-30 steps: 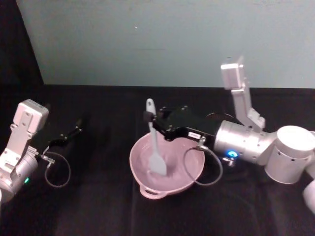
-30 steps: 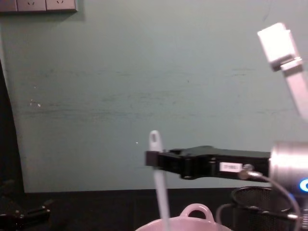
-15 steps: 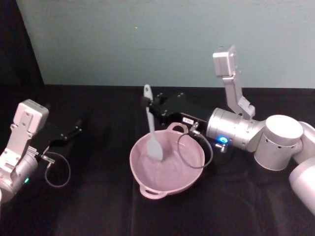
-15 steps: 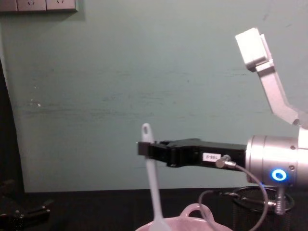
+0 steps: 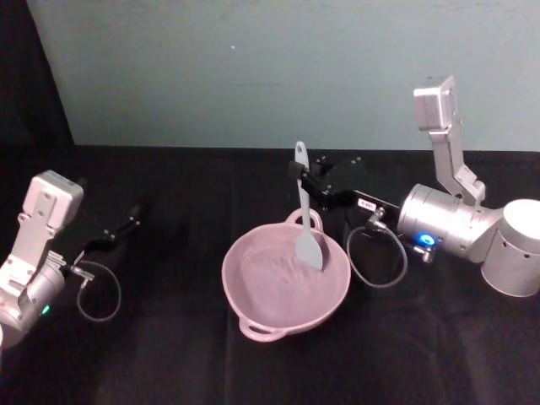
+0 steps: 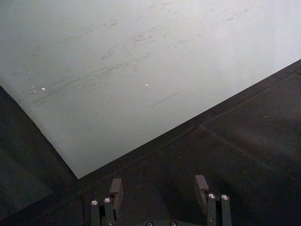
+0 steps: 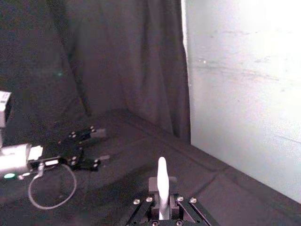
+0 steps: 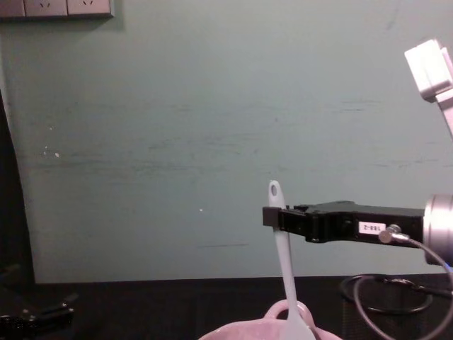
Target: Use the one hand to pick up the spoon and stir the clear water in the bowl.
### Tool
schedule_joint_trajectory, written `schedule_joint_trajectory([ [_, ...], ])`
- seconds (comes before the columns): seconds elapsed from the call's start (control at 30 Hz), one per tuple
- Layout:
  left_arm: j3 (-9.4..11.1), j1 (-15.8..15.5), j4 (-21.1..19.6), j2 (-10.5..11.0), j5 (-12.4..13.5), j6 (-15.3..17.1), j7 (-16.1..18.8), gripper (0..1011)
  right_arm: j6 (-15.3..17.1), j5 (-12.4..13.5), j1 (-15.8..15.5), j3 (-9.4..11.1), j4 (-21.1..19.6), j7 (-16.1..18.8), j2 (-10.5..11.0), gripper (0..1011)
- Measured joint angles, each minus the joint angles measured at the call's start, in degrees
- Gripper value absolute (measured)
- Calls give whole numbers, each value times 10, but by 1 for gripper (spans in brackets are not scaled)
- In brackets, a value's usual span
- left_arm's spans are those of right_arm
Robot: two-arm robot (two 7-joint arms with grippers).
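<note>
My right gripper [image 5: 301,175] is shut on the upper handle of the white spoon [image 5: 308,246], just below the oval hole. The spoon hangs nearly upright, its blade dipped inside the pale pink bowl [image 5: 253,291] on the bowl's back right side, close to the loop handle. In the chest view the gripper [image 8: 273,216] reaches in from the right and the spoon [image 8: 283,262] drops to the bowl's rim [image 8: 233,334]. The right wrist view shows the spoon handle [image 7: 162,181] clamped between the fingers. My left gripper [image 5: 118,229] rests open on the table at the far left.
A black wire-mesh cup [image 8: 354,319] [image 5: 375,257] stands behind and to the right of the bowl, under the right arm. A cable loops off the right wrist beside the bowl. A teal wall closes the back of the black table.
My right gripper has carried the spoon rightwards across the bowl, from its left-middle to its back right side. The left arm has not moved.
</note>
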Motion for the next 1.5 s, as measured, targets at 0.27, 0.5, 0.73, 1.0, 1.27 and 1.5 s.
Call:
schedule_joint_trajectory([
  [0.27,0,0,0,0,0,0,0,1005,21,4,-18,-9,-51,14,18,121],
  [0.5,0,0,0,0,0,0,0,1005,27,9,-15,-36,-59,34,4,121],
  [0.73,0,0,0,0,0,0,0,1005,14,14,9,-56,-19,48,-28,121],
  [1.0,0,0,0,0,0,0,0,1005,1,15,37,-61,33,54,-54,121],
  [1.27,0,0,0,0,0,0,0,1005,-12,14,56,-47,73,45,-62,121],
  [1.5,0,0,0,0,0,0,0,1005,-11,14,44,-27,64,27,-42,121],
])
